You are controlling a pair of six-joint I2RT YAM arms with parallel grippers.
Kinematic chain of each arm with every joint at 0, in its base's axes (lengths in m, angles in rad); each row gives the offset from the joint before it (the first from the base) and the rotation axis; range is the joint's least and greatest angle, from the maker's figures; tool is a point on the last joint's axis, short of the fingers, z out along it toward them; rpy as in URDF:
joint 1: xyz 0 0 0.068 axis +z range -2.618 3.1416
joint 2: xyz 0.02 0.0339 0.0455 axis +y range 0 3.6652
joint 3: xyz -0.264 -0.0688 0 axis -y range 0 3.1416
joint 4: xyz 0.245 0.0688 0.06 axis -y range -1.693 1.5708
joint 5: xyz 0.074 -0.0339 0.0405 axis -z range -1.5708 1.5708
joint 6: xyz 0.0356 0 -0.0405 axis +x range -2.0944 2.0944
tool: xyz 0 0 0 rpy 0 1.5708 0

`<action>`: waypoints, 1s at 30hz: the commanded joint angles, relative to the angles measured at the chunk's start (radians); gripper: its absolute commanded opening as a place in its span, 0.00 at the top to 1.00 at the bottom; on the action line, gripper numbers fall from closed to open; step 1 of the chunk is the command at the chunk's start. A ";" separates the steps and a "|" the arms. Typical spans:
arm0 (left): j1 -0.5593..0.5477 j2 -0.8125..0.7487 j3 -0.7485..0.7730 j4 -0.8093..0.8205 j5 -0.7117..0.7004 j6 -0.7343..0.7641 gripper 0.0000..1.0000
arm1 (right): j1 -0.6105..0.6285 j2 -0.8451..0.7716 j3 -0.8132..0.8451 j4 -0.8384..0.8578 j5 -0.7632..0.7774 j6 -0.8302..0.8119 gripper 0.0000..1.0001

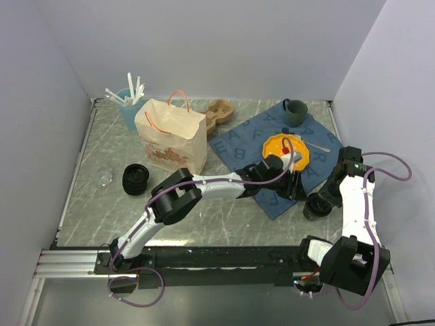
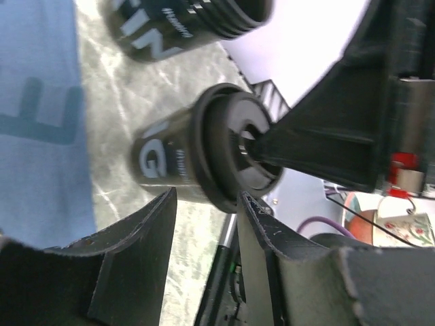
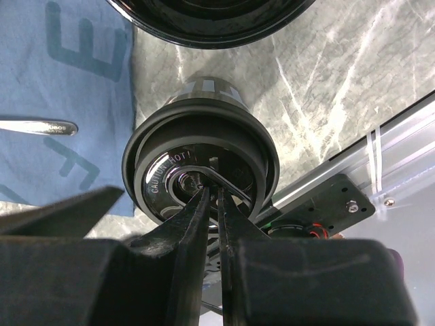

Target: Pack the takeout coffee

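The grey marbled table [image 1: 217,221] carries a blue letter-printed cloth [image 1: 245,144]. Just off that cloth's near right corner stands the black lidded takeout coffee cup [image 3: 178,178]. The right gripper [image 3: 212,195], fingers pressed almost together, pinches a raised part of the lid from above. The left gripper [image 2: 207,197], at the cloth's near edge, has its fingers spread beside the lid's rim; whether they touch it cannot be told.

A teal mug [image 1: 295,111] stood far right on a blue cloth [image 1: 238,139]; a light-blue cup of white sticks [image 1: 128,112] stood far left.
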 commanded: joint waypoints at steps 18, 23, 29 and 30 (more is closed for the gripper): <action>-0.009 0.076 0.096 -0.075 -0.102 0.025 0.61 | -0.028 0.038 -0.039 0.054 -0.015 -0.011 0.84; -0.015 0.089 0.089 -0.080 -0.111 0.024 0.74 | -0.031 0.044 -0.041 0.054 -0.018 -0.013 0.84; -0.033 0.084 0.090 -0.114 -0.129 0.041 0.85 | -0.036 0.061 -0.044 0.056 -0.021 -0.015 0.85; -0.038 0.087 0.093 -0.118 -0.133 0.044 0.90 | -0.034 0.062 -0.044 0.056 -0.021 -0.015 0.85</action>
